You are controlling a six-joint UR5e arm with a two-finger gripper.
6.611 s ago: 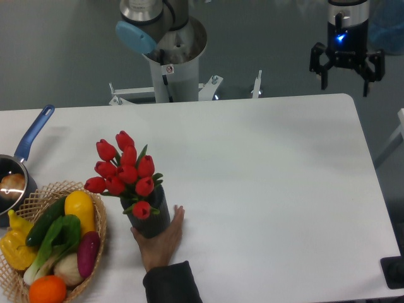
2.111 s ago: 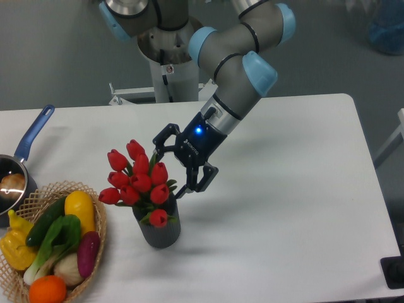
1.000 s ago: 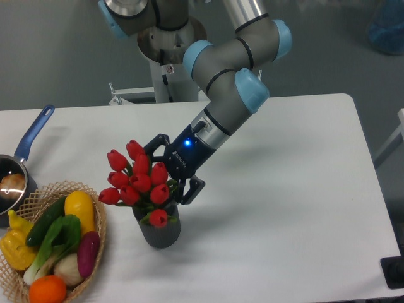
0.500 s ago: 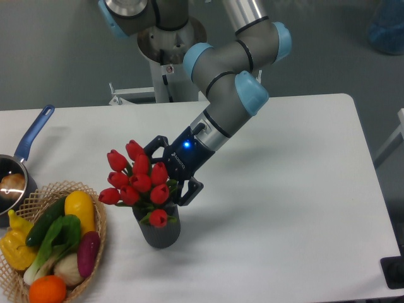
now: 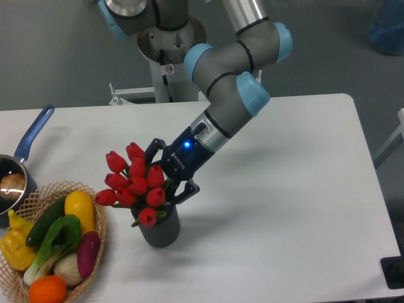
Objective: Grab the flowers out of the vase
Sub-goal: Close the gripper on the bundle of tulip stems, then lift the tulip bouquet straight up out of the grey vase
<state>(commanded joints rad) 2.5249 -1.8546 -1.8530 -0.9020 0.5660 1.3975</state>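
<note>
Flowers (image 5: pixel 134 185), a bunch of red tulip buds with green stems, stand in the vase (image 5: pixel 159 228), a dark grey ribbed cylinder just below the fingers (image 5: pixel 169 176). Those black fingers reach in from the right and sit pressed against the blooms on that side; buds hide their tips, so whether they are clamped on the stems cannot be told. Everything rests on a white surface (image 5: pixel 271 183) with rounded corners. Left of the fingers lie a wicker basket (image 5: pixel 101 230) of colourful vegetables and a blue-handled saucepan (image 5: pixel 19 165). Beyond the surface are a grey floor and the arm's metal pedestal (image 5: pixel 170 69).
</note>
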